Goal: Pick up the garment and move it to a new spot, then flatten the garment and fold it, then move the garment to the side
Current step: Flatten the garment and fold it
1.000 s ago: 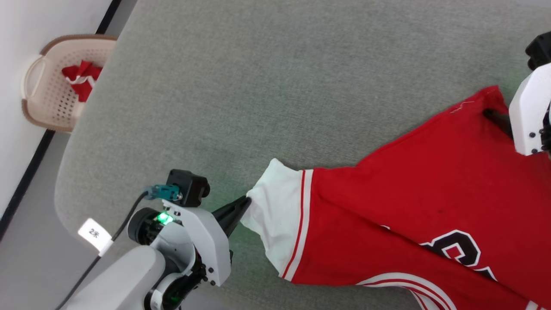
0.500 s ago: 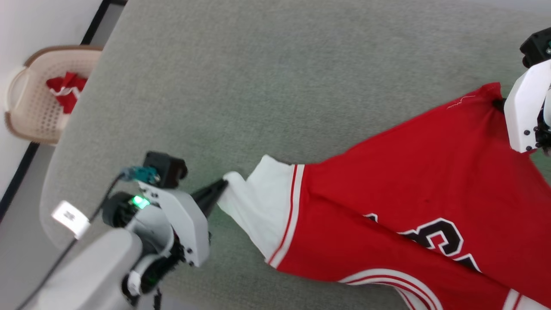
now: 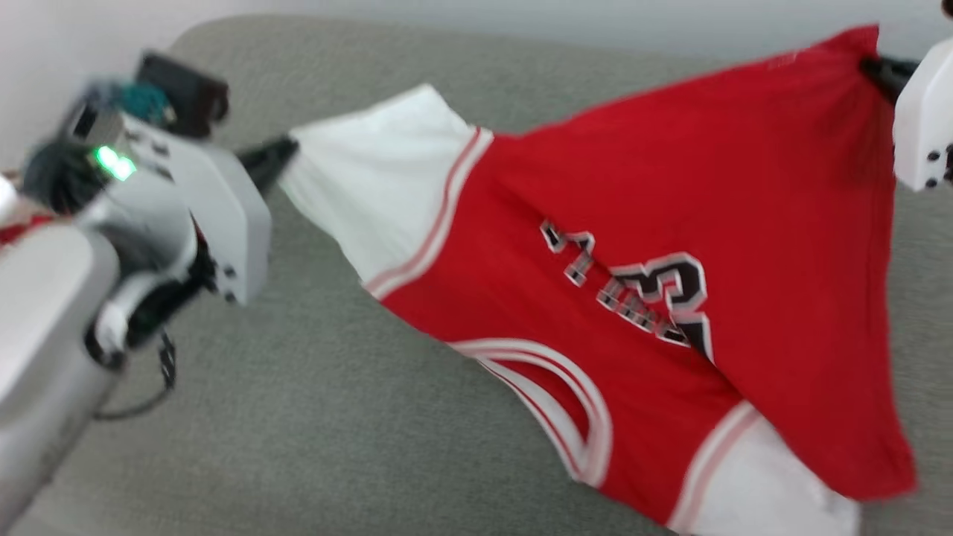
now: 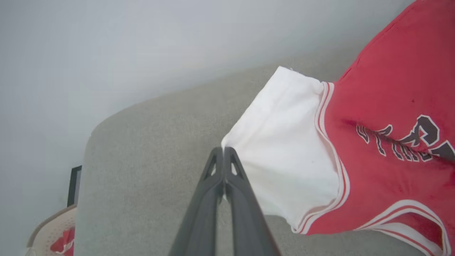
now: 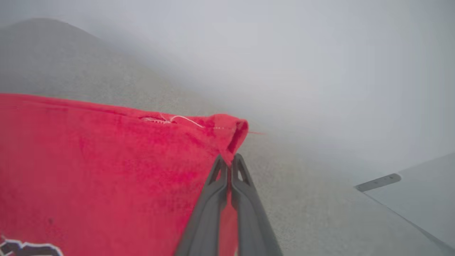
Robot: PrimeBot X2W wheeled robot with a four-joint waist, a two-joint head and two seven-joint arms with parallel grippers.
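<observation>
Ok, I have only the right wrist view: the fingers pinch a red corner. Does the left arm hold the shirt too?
Observer: Yes. The left fingers are shut on the edge of the white sleeve of the shirt.
Operator: Is it spread out?
Observer: Its top edge is stretched between the left fingers and the right fingers; the other white sleeve hangs low.
Operator: Which face looks at the head camera?
Observer: The one with the lettering.
</observation>
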